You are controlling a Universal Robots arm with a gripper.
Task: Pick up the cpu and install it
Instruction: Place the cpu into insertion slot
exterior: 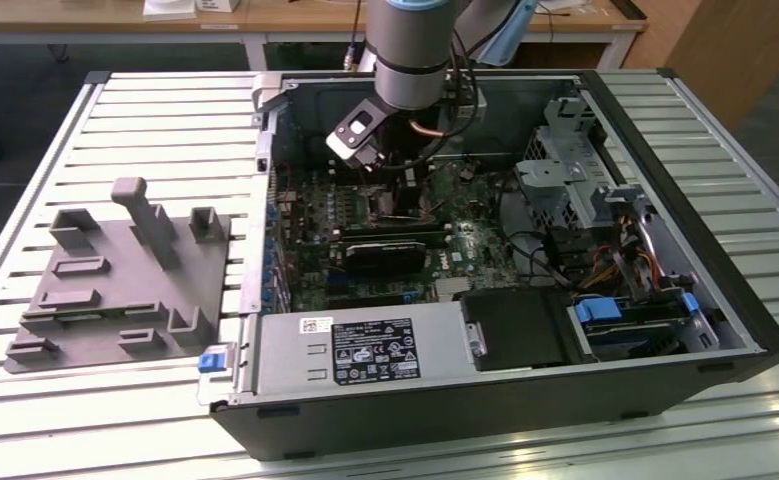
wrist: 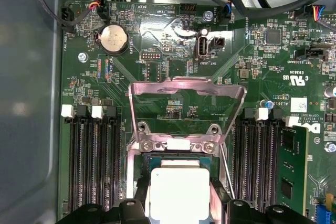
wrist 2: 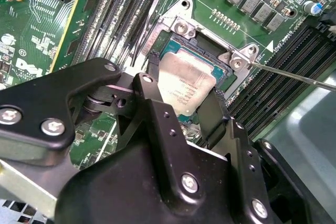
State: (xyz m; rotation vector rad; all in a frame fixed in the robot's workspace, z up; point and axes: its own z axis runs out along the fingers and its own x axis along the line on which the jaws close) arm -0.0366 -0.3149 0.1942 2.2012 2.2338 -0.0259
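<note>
**Exterior view:** A grey robot arm [exterior: 409, 50] reaches down into an open black desktop computer case [exterior: 496, 400] lying on a slatted metal table [exterior: 162, 110]. Its black gripper [exterior: 396, 198] hangs low over the green motherboard [exterior: 362, 250]. A large grey plastic fixture plate with upright pegs [exterior: 109, 290] lies at the exterior view's left, well apart from the work.

**Second wrist view:** The gripper [wrist 2: 184, 103] holds the small flat square cpu with a shiny silver metal top [wrist 2: 186, 80], its jaws pinching two opposite edges. The chip is right at the dark square socket [wrist 2: 206, 38]. Whether it hangs just above the socket or already rests in it cannot be told.

**First wrist view:** The cpu [wrist: 178, 187] lies between the black fingers [wrist: 139, 203], just beside the socket's hinged silver metal load frame [wrist: 186, 85], which stands flipped open.

**Risk:** The likely danger is a chip set down tilted or off its keyed orientation, which would bend the socket's contacts. A slip on those thin edges could also drop it crooked, and the fingers are close enough to knock the socket walls
</note>
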